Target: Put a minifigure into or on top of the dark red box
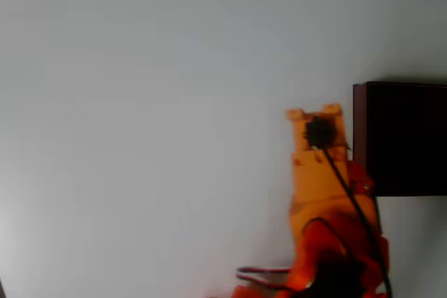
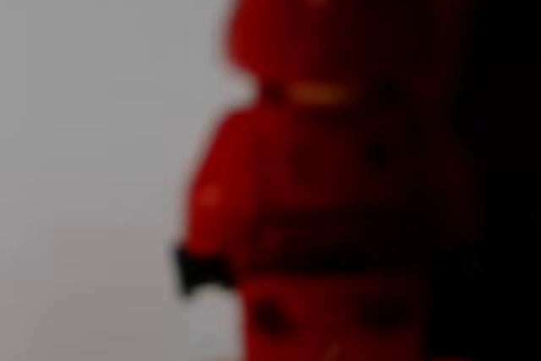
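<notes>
While my overhead feed has the large dark maroon square box [image 1: 401, 137] at right, just beside my orange arm [image 1: 323, 172], the blurred tiny red minifigure [image 2: 321, 183] looms upright at the wrist camera, claw state unreadable.

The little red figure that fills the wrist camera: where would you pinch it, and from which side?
Probably across the blocky torso of the figure: its flat sides suit two fingers better than the round head. It stands upright, very close and blurred. The dark box seems to lie on its right in the wrist view, so coming from the open left or above looks safer.
</notes>
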Available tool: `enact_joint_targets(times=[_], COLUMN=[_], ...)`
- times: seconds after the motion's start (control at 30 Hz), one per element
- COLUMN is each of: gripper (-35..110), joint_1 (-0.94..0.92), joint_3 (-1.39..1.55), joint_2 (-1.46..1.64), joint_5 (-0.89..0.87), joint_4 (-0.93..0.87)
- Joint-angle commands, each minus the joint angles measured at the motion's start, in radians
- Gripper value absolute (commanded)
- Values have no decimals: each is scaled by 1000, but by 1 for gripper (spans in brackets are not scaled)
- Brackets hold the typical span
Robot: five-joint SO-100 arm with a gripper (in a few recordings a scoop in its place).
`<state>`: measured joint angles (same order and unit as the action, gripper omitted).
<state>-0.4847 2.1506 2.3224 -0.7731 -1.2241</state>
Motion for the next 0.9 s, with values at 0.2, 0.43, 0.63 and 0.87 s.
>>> enact_joint_targets(times=[0.2,0.43,0.63,0.87], gripper=[0,0,8,19], joint_1=[-178,-272,-327,-327], joint_3=[-103,-213,-327,-284], joint_2=[-178,-433,-620,-595], joint_5=[164,207,235,222], joint_4=[155,230,219,216])
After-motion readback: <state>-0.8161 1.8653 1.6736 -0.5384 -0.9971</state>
